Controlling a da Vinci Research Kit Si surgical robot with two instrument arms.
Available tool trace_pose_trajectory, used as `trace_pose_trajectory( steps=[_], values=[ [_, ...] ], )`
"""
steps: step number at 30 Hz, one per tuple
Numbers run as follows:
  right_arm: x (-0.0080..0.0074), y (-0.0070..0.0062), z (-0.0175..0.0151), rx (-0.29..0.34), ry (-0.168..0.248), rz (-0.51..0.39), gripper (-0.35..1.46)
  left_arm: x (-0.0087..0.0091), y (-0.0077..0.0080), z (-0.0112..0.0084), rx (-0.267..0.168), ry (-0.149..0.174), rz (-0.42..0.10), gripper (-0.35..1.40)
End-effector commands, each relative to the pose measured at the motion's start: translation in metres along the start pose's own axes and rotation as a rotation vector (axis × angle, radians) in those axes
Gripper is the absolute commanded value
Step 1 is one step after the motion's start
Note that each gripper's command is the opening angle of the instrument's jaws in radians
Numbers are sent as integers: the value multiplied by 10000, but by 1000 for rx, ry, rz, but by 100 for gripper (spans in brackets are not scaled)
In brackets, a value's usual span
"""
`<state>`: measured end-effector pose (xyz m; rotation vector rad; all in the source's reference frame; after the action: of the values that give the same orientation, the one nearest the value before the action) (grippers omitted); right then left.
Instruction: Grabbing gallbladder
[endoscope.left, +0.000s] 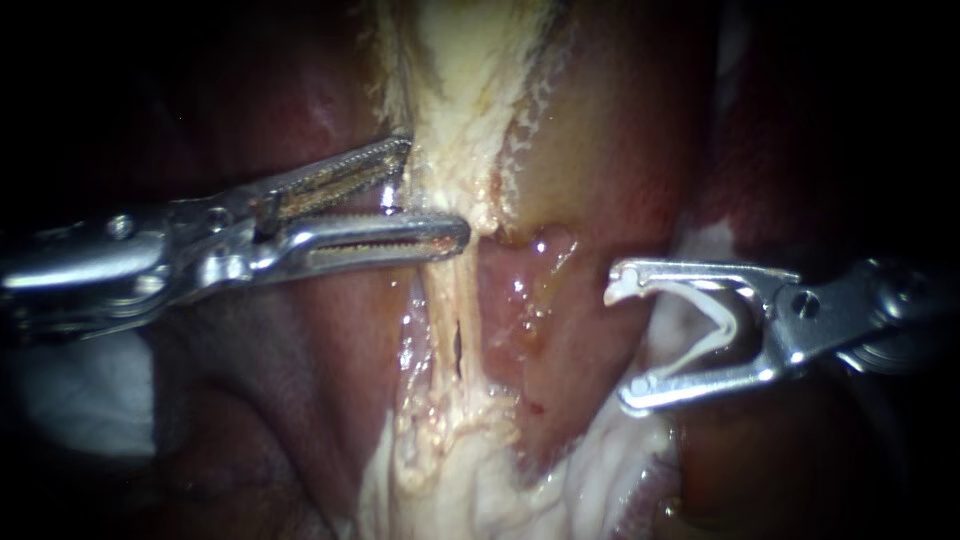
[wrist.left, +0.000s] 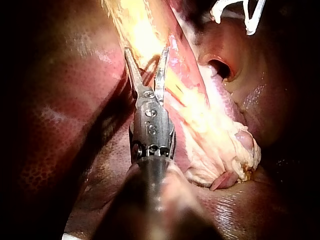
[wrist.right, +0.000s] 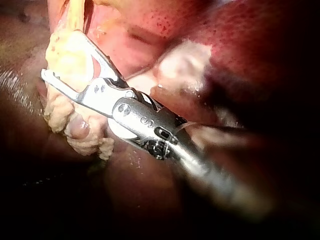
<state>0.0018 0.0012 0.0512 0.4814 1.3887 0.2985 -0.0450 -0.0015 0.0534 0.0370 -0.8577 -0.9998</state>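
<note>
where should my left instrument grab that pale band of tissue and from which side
Probably the pale band at its narrow stretch, taken crosswise from the left. It runs upright and widens higher up; here it fits the left instrument, whose open toothed jaws straddle it. The right instrument, holding a white clip, stands clear on the other side.

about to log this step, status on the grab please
Left instrument jaws open at pale tissue band, not gripping. Right instrument holds white clip, off to the side. Nothing in the way.
</note>
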Motion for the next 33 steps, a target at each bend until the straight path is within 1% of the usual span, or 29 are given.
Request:
trace_pose_trajectory(
  steps=[1,3,4,6,8,9,11,12,14,15,18,19,20,24,33],
  values=[
    [0,0,0,0,0,0,56,0,1,1,3,2,-12,32],
    [0,0,0,0,0,0,56,1,4,3,8,11,-18,22],
    [0,0,0,0,0,0,56,1,6,5,11,11,-29,17],
    [0,0,0,0,0,0,56,1,9,7,10,23,-40,7],
    [0,0,0,0,0,0,56,2,13,10,16,29,-51,-8],
    [1,-1,0,0,0,0,56,2,14,11,22,30,-63,-15],
    [1,-1,0,0,0,0,56,0,16,11,23,30,-69,-25],
    [1,-1,0,0,0,0,56,-1,16,11,27,31,-82,-33],
    [1,-1,0,0,0,0,56,-5,16,9,34,33,-90,-35],
    [1,-1,0,0,0,0,56,-7,16,8,39,40,-90,-35],
    [1,-1,0,0,0,0,56,-13,14,4,70,79,-96,-35],
    [1,-1,0,0,0,0,56,-14,12,2,78,89,-96,-35],
    [1,-1,0,0,0,0,56,-14,11,1,84,93,-96,-35],
    [1,-1,0,0,0,0,56,-15,7,-1,109,96,-96,-35],
    [1,-1,-1,0,0,0,56,-15,6,-4,145,101,-97,-35]
  ],
)
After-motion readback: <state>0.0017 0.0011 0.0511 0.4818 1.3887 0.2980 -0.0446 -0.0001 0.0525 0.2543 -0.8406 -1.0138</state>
